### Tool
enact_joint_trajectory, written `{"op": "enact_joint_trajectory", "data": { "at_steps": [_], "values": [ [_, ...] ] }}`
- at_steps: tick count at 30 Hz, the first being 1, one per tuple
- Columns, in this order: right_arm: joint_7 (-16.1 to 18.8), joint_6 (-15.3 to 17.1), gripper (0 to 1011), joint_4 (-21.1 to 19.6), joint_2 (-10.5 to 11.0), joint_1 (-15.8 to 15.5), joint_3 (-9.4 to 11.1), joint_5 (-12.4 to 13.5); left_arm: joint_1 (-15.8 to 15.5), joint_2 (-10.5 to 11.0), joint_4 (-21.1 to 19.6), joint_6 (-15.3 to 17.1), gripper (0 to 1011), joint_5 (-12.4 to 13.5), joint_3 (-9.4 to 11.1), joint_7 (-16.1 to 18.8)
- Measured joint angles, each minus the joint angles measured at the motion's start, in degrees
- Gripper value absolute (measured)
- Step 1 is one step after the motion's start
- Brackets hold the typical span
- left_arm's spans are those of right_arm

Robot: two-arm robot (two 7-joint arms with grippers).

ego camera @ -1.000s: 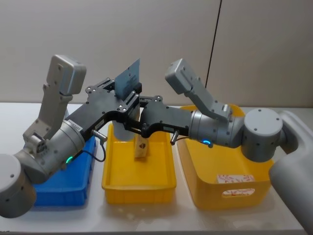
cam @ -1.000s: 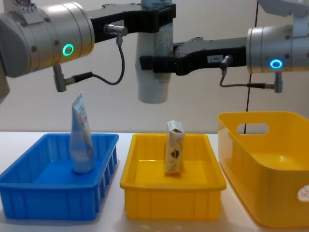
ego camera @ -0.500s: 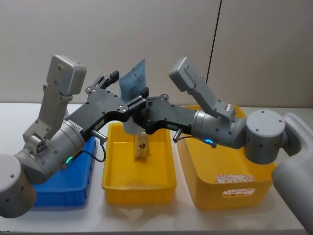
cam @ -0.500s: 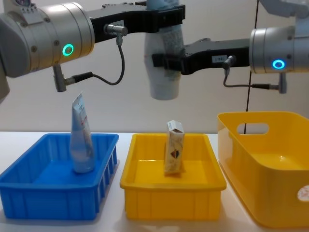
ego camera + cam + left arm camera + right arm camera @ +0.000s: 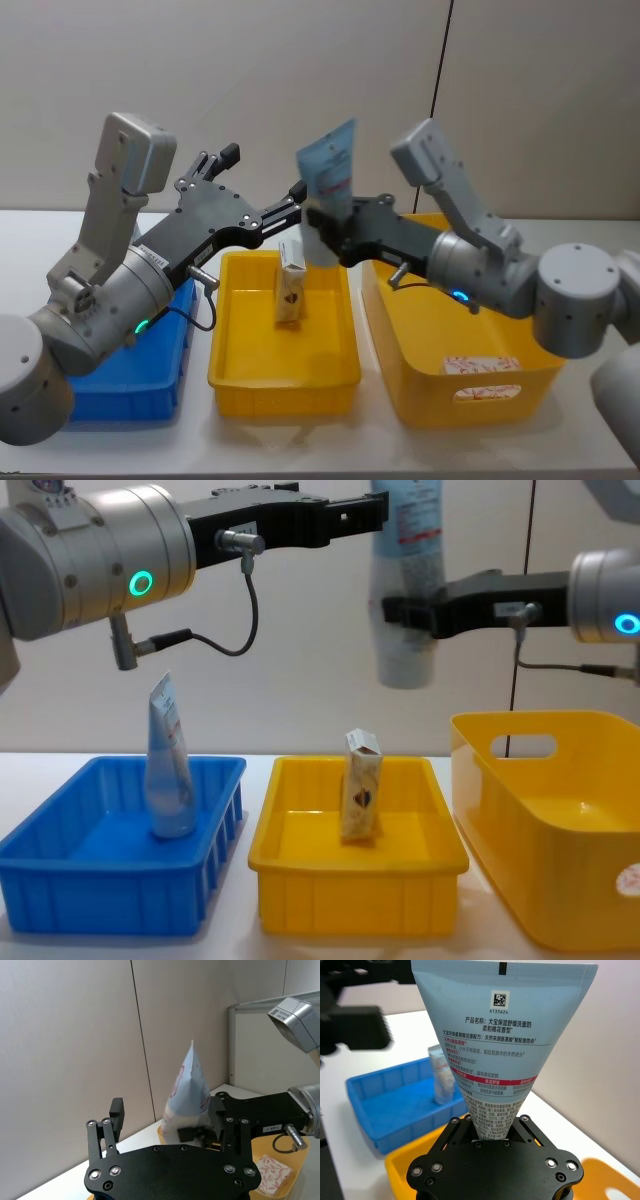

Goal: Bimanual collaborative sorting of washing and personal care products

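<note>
On the white table [image 5: 240, 942], before a grey wall [image 5: 250, 80], stand three bins [image 5: 355, 875].

My right gripper [image 5: 335, 240] is raised in front of me, wrist level, forearm reaching in from the right, with its fingers [image 5: 451, 1127] clamped on the lower body of a pale blue squeeze tube that stands upright, flat sealed end topmost. My left gripper [image 5: 167, 1122] is at about the same height, just beside the right one on its left, arm stretched forward with the wrist level. Its jaws are spread wide with nothing between them.
</note>
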Motion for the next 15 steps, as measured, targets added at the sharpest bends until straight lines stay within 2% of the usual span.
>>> {"op": "enact_joint_trajectory", "data": {
  "at_steps": [15],
  "values": [
    [-9.4,4.3,157,-6.3,4.0,-7.2,5.8,0.3,0.0,0.0,0.0,0.0,1001,0.0,0.0,0.0]
  ]
}}
